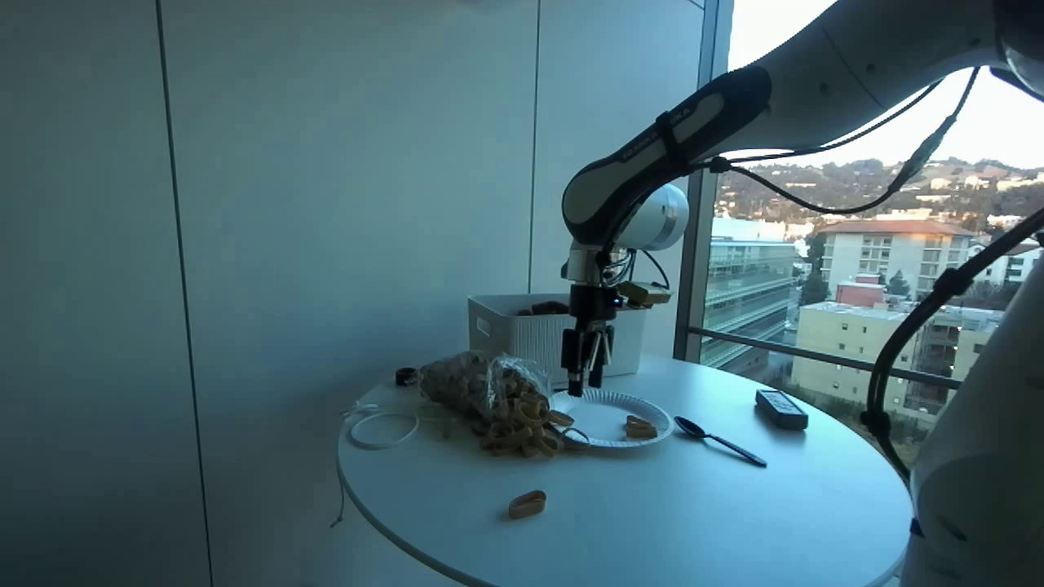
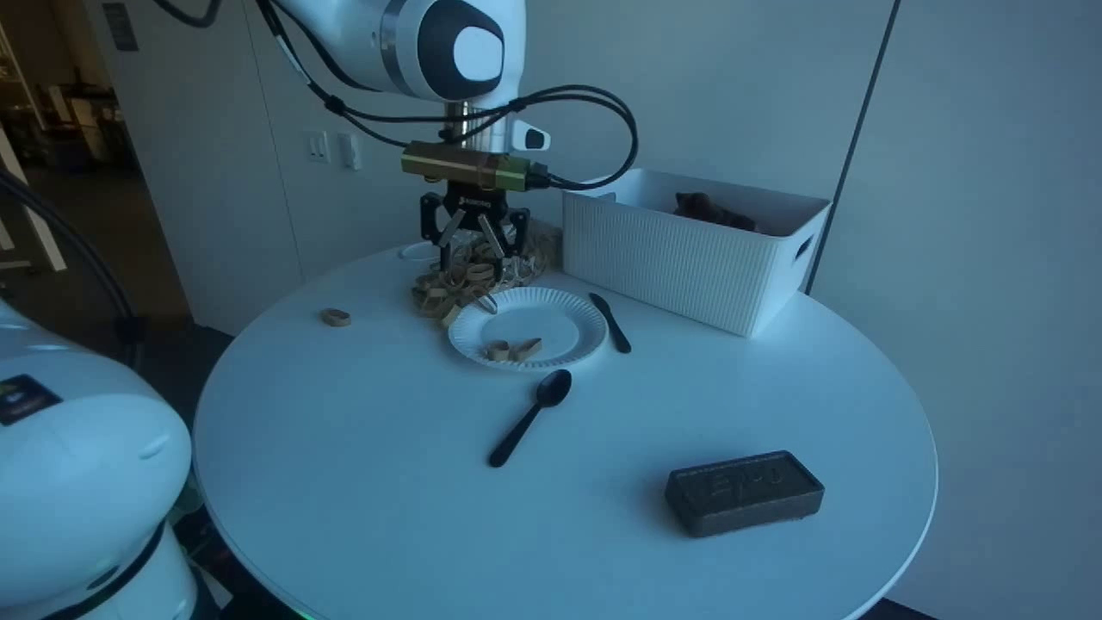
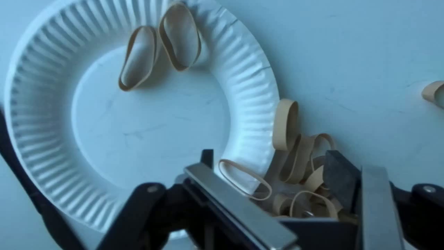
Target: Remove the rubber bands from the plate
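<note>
A white paper plate (image 1: 608, 416) lies on the round table and shows in the wrist view (image 3: 156, 121). Two tan rubber bands (image 3: 129, 86) (image 3: 173, 61) lie side by side on it; they also show in an exterior view (image 2: 525, 350). A thinner rubber band (image 3: 244, 169) lies over the plate's rim beside a pile of rubber bands (image 2: 443, 291), which spills from a clear plastic bag (image 1: 465, 379). My gripper (image 2: 472, 269) is open and empty, pointing down above the pile and the near rim. Its left finger covers part of the plate in the wrist view (image 3: 274, 170).
A white bin (image 2: 671, 250) with a brown item stands behind the plate. A dark knife (image 2: 611, 324) and a dark spoon (image 2: 538, 405) lie beside the plate. A dark eraser (image 2: 745, 491) lies farther off. A loose rubber band (image 1: 527, 505) lies on the table.
</note>
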Controlling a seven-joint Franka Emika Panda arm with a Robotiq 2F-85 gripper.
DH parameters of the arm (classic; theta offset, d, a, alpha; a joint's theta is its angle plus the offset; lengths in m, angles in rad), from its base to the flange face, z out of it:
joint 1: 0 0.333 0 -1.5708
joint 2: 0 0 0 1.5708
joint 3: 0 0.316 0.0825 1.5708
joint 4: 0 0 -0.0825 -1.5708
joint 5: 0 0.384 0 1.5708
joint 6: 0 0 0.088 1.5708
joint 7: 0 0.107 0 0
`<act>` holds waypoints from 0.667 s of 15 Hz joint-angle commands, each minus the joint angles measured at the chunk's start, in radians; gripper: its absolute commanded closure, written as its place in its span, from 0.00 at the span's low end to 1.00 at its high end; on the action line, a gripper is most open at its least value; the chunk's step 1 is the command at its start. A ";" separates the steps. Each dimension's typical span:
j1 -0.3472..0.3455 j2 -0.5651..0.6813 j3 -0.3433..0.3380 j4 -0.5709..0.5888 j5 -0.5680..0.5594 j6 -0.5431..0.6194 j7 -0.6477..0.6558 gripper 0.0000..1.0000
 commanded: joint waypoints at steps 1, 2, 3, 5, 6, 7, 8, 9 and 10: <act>-0.042 0.059 -0.011 0.051 -0.005 0.010 0.151 0.00; -0.049 0.075 -0.015 0.060 0.003 0.005 0.183 0.00; -0.055 0.090 -0.015 0.066 0.004 0.010 0.217 0.00; -0.067 0.116 -0.010 0.072 -0.008 0.008 0.294 0.00; -0.071 0.114 -0.008 0.068 -0.015 -0.011 0.327 0.00; -0.072 0.113 -0.009 0.066 -0.012 -0.023 0.340 0.01; -0.074 0.103 -0.012 0.059 -0.011 -0.028 0.346 0.00; -0.077 0.090 -0.018 0.063 -0.004 -0.060 0.337 0.00; -0.075 0.073 -0.018 0.076 -0.009 -0.104 0.311 0.00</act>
